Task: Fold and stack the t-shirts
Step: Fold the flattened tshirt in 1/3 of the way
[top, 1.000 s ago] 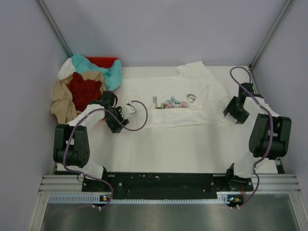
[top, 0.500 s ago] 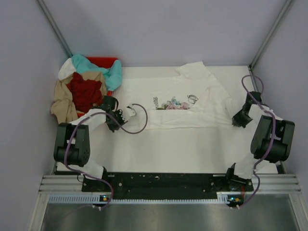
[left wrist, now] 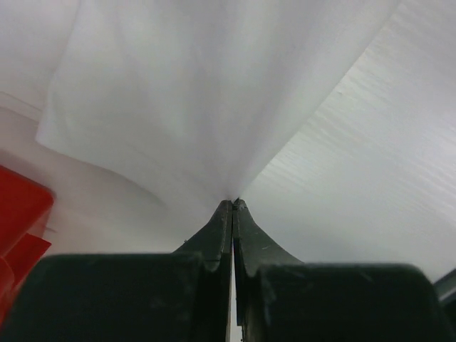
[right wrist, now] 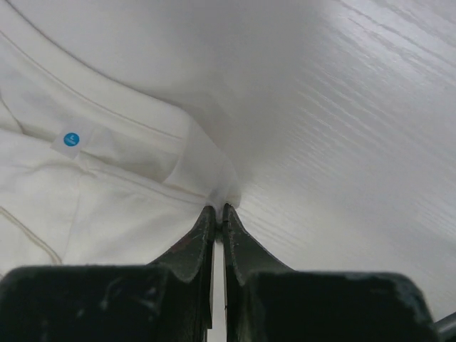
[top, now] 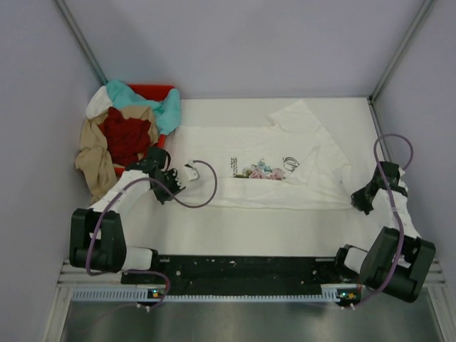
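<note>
A white t-shirt (top: 249, 142) with a pink-and-blue flower print (top: 265, 170) lies spread across the table's middle. At the shirt's left edge my left gripper (top: 194, 171) is shut. In the left wrist view its jaws (left wrist: 233, 202) pinch a peak of white cloth (left wrist: 214, 92). My right gripper (top: 356, 198) is shut at the shirt's right edge. The right wrist view shows its jaws (right wrist: 219, 207) clamped on a folded hem of the shirt (right wrist: 107, 185), near a small blue-dot label (right wrist: 71, 139). Other t-shirts, teal (top: 169, 108), dark red (top: 128, 137) and tan (top: 91, 155), are heaped at the back left.
The heap of shirts overflows a red bin (top: 153, 90) in the back left corner; its red wall (left wrist: 21, 214) shows just left of my left gripper. Grey walls close in the table on three sides. The arm bases sit on a black rail (top: 242, 267) at the near edge.
Both grippers have gone from open to shut on the white shirt's edges. The right arm swung out to the right and nearer. The shirt has shifted right and stretched flatter.
</note>
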